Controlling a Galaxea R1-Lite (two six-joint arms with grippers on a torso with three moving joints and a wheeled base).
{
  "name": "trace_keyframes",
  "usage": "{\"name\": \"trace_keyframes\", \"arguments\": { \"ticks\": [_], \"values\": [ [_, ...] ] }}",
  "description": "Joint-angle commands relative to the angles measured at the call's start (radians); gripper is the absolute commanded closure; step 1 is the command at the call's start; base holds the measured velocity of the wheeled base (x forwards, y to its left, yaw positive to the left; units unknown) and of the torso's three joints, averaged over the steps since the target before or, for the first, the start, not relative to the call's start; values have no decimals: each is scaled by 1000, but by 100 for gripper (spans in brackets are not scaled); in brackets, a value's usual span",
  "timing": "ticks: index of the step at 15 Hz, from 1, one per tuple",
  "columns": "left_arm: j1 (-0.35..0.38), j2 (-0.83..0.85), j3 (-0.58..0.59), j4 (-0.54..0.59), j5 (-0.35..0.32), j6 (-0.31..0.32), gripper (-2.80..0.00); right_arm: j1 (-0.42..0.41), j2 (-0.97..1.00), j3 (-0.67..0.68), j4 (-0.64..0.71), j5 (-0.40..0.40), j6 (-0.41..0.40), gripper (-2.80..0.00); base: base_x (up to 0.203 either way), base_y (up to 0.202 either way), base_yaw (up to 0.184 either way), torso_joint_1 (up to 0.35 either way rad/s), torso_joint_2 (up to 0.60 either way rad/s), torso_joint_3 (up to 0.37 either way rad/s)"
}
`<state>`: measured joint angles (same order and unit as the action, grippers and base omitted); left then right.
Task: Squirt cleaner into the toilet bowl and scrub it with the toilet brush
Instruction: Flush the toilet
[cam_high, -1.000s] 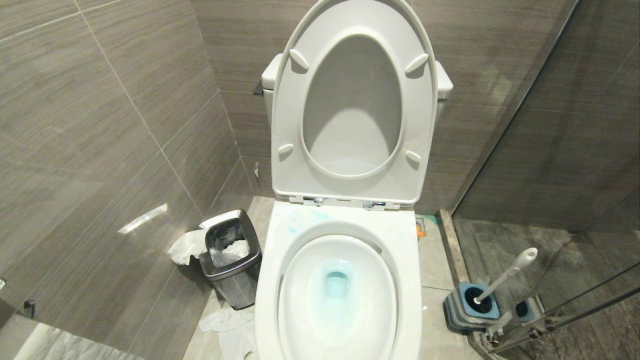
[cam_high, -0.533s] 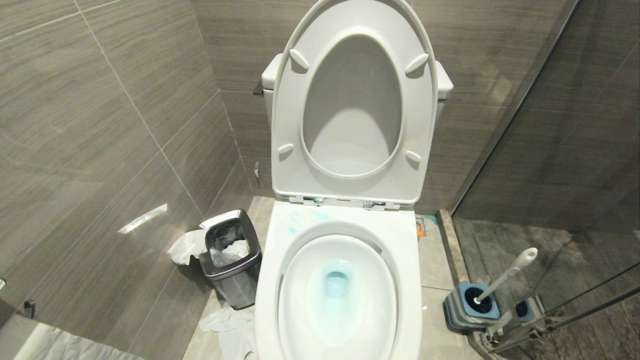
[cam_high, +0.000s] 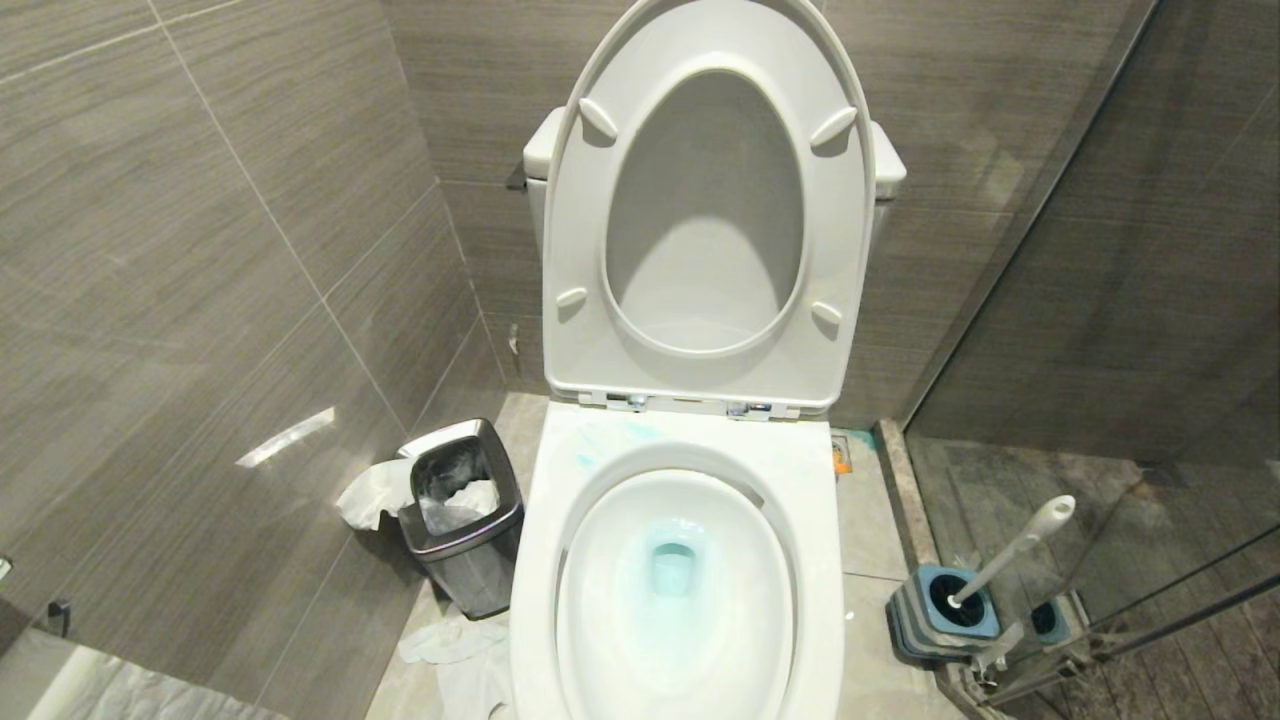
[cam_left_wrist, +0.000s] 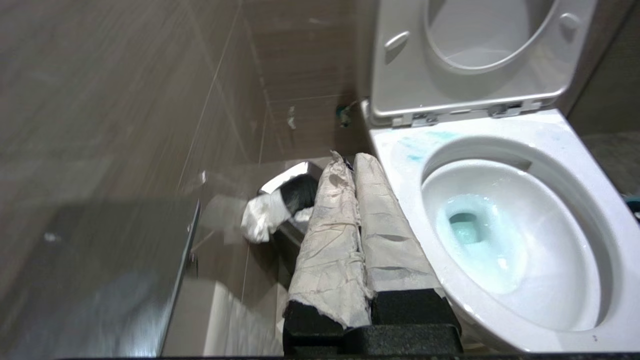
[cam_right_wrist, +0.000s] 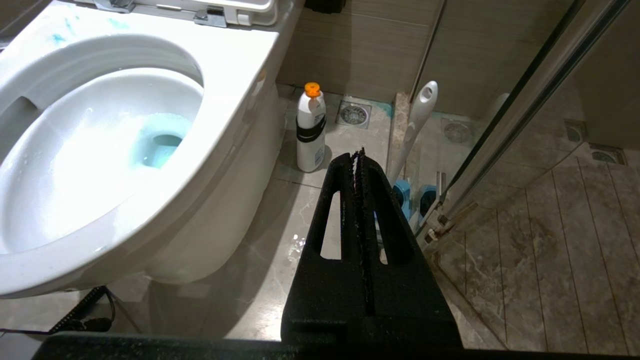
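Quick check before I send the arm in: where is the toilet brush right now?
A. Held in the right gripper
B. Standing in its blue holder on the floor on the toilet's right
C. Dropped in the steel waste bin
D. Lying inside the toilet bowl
B: the toilet brush stands tilted in its blue holder on the floor, to the right of the toilet bowl.

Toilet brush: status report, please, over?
Both end effectors shut, empty: left, right. Toilet brush in its holder, untouched. Toilet bowl water tinted blue. Nothing blocking.
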<state>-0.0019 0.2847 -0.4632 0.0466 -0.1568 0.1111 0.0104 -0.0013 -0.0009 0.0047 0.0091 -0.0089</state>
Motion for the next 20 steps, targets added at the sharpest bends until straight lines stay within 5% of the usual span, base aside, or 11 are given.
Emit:
{"name": "trace_keyframes", "arguments": {
  "ticks": [1, 7, 12, 20],
  "values": [
    [0, 184, -99, 0, -47, 23, 0, 0, 1, -1, 0, 1, 0, 0, 0, 0, 0, 0, 0, 0],
    [0, 459, -222, -136, -98, 32, 0, 0, 1, 1, 0, 2, 0, 0, 0, 0, 0, 0, 0, 0],
    [0, 789, -532, -98, -91, 43, 0, 0, 1, -1, 0, 0, 0, 0, 0, 0, 0, 0, 0, 0],
    [-57, 1320, -1044, -94, 92, 39, 0, 0, 1, 1, 0, 1, 0, 0, 0, 0, 0, 0, 0, 0]
  ]
}}
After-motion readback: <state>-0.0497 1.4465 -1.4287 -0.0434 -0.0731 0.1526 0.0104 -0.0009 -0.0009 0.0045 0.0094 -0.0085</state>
